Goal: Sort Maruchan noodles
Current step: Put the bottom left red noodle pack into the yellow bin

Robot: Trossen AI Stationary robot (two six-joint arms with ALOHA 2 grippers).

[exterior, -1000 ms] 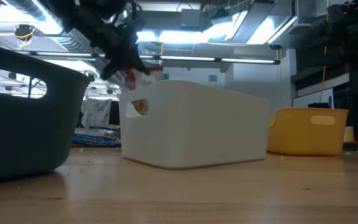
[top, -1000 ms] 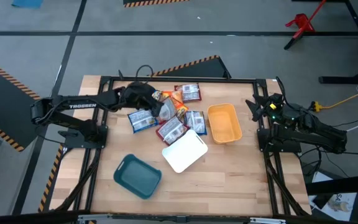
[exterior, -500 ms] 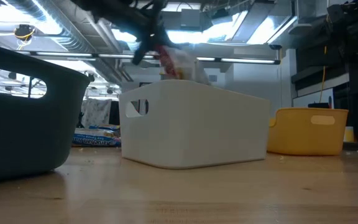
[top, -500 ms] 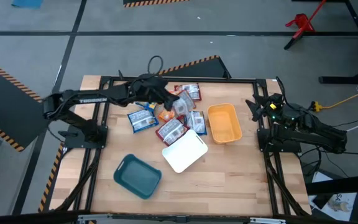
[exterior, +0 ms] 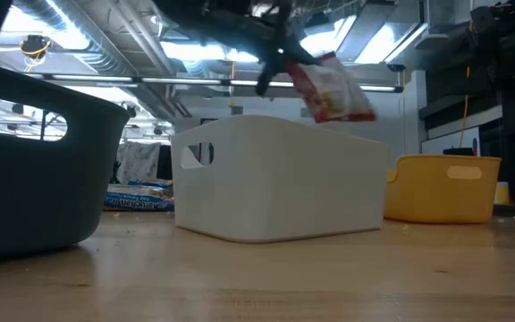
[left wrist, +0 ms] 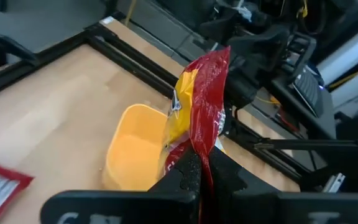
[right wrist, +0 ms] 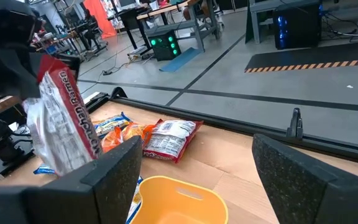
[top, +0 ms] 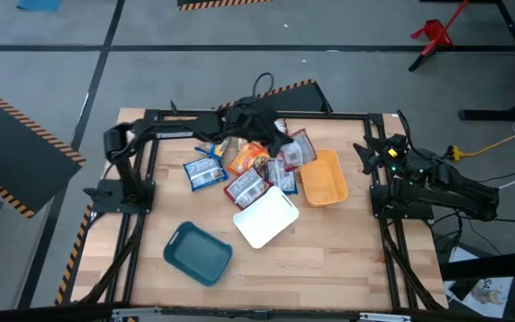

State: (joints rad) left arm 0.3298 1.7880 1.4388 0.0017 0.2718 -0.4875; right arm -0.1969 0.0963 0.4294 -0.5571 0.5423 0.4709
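My left gripper [top: 282, 143] reaches across the far half of the table and is shut on a dark red-and-silver noodle packet [top: 299, 150], carried in the air beside the orange bin's [top: 322, 177] far left corner. The low view shows that packet [exterior: 333, 89] above the white bin [exterior: 280, 179]. Several other packets lie flat on the table: a blue one [top: 204, 170], an orange one [top: 249, 158], a red one [top: 246, 186]. My right gripper [right wrist: 197, 180] waits open at the table's right edge [top: 378, 154]. My left gripper pinches the red-and-silver packet between its two fingers [left wrist: 185, 180] at one end [left wrist: 199, 163]. The packet is lifted clear and sticks out beyond the fingers, edge-on in the wrist view, over the orange bin [left wrist: 135, 149]. In the low view it slants down to the right of the gripper [exterior: 280, 55].
A white bin [top: 265, 217] stands at the table's middle and a teal bin [top: 198, 253] near the front left. More packets [right wrist: 173, 140] lie in the pile to the left of the orange bin [right wrist: 179, 193]. Bare wood shows along the near edge and front right.
My left gripper has swung from the pile toward the table's right, still shut on the red-and-silver packet, and has risen. The packet has travelled with it, from above the pile to beside the orange bin, and now slants outward. The right arm has kept still.
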